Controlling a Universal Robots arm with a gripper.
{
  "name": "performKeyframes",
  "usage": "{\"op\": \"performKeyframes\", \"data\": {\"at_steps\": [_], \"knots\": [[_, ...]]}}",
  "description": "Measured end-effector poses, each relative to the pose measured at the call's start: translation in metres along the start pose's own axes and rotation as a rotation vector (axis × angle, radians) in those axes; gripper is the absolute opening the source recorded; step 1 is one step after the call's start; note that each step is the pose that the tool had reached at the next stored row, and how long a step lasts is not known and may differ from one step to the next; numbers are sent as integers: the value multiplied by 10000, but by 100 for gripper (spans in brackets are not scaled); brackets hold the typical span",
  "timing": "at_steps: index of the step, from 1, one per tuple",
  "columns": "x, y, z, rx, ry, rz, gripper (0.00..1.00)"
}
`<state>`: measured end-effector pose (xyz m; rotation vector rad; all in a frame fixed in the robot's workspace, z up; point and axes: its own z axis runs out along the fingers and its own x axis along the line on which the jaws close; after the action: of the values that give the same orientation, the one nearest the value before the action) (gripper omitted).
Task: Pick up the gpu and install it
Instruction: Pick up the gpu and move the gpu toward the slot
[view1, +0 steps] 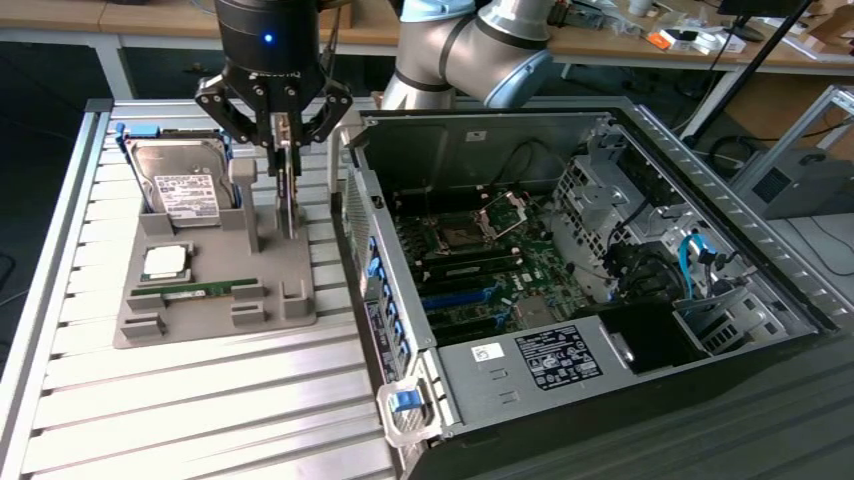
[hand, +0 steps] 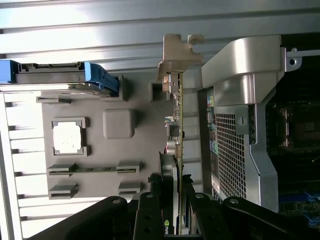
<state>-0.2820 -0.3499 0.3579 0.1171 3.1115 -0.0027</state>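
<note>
The gripper (view1: 283, 132) was clamped on the gpu (view1: 286, 195) — card upright, edge-on, over the gray tray (view1: 200, 312) — just beside the open case (view1: 487, 385); a drive (view1: 180, 185) lay in the tray.

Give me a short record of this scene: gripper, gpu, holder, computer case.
gpu: upright, edge-on, over the gray holder
gripper: closed on the gpu's upper edge
holder contents: hard drive, processor, memory stick
computer case: open, to the exterior view's right of the holder
install: not yet done
</note>
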Motion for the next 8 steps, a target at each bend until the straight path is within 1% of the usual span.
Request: {"op": "performKeyframes", "data": {"at_steps": [8], "knots": [[-1,0,-49,-7,1,0,27]]}}
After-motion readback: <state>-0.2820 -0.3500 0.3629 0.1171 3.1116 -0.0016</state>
